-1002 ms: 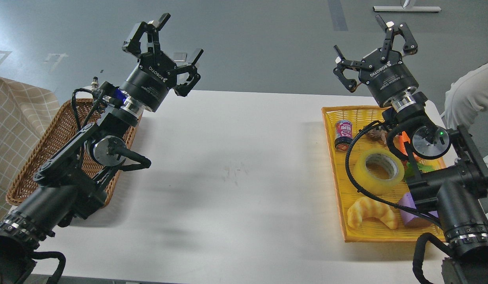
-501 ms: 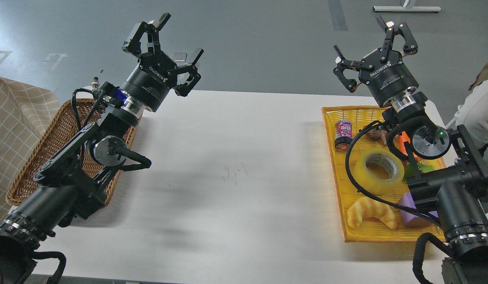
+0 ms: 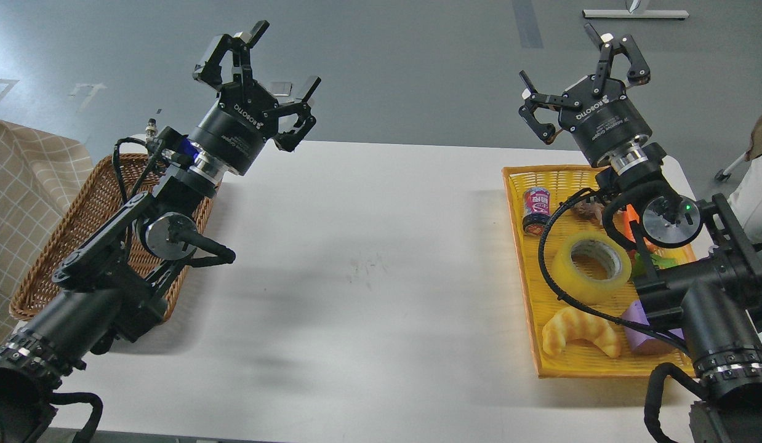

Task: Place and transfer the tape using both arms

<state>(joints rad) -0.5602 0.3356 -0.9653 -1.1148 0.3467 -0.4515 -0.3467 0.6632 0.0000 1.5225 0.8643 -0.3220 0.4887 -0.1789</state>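
- A white table [image 3: 368, 258] seen from above, with a grey floor beyond it.
- The left gripper [image 3: 258, 74] is raised over the table's far left corner, fingers spread wide and holding nothing.
- The right gripper [image 3: 581, 74] is raised over the far right corner, fingers likewise spread and empty.
- The tape [image 3: 591, 267], a yellow roll with a pale core, lies tilted in the yellow tray [image 3: 529, 320] at the table's right side, touched by neither gripper.
- A black cable [image 3: 550, 246] from the right arm loops across the front of the tape, and the arm's elbow covers the tray's right part.
- Around the tape in the tray: a can [image 3: 537, 211] behind it to the left, a croissant [image 3: 579, 331] in front, a purple block [image 3: 641, 329] just right of the croissant.
- Small orange and green items at the tape's right are mostly hidden by the arm.
- A brown wicker basket [image 3: 79, 227] sits at the table's left edge, partly under the left arm.
- A checked beige cloth [image 3: 24, 184] lies left of the basket.
- Each gripper's body reads "ROBOTIQ" in white letters.
- The can's label is red and white; its writing is too small to read.
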